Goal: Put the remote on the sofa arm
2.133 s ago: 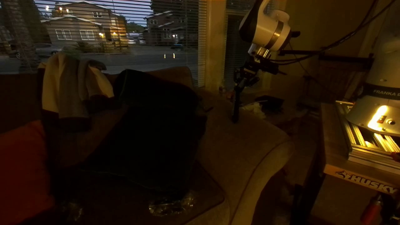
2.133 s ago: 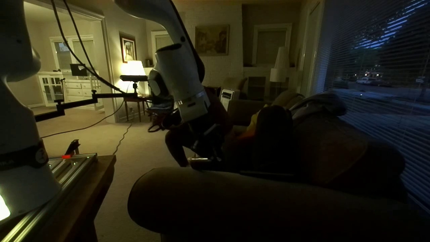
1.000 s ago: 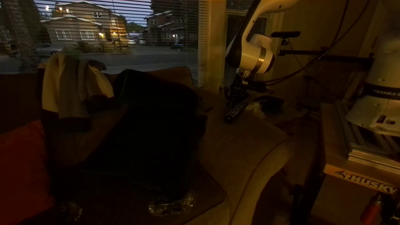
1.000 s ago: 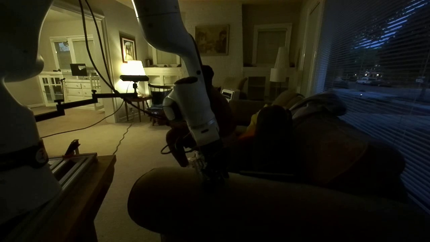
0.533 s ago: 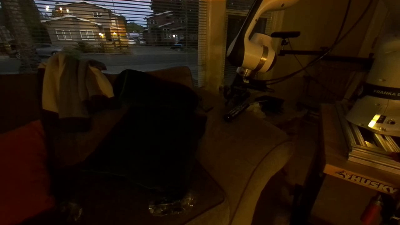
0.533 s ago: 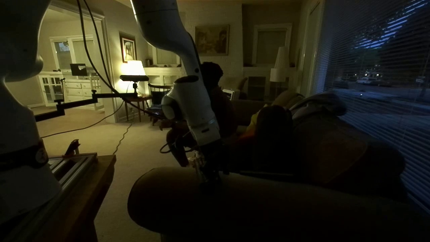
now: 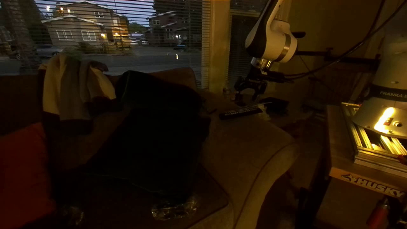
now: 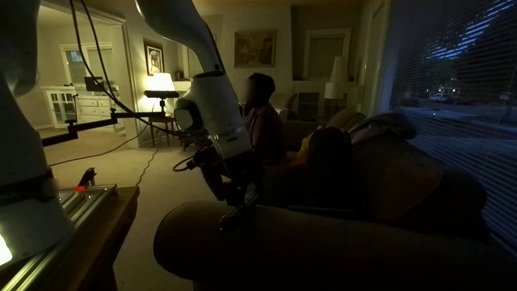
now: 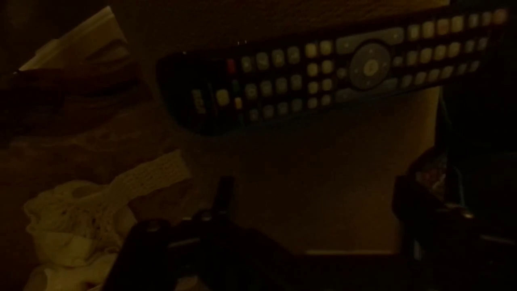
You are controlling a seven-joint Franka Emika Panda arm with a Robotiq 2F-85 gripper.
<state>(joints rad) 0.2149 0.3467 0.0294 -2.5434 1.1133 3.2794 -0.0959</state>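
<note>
1. Lying flat with its buttons up, the remote (image 7: 240,112) rested crosswise on the sofa arm (image 7: 248,143).
2. The gripper (image 9: 313,188) hung near it, its fingers (image 9: 223,198) wide apart; in the wrist view the remote lay just beyond their tips.
3. A dark cushion (image 7: 152,136) leaned just beside the sofa arm, with a red pillow (image 7: 24,171) farther along and a cloth (image 7: 73,92) draped over the backrest (image 7: 19,95).
4. In the wrist view, a pale crumpled thing (image 9: 64,244) showed next to the sofa arm, too dim to name.
5. In an exterior view, a person (image 8: 264,125) sat beyond the robot arm (image 8: 214,101), and a lamp (image 8: 160,83) glowed farther off.
</note>
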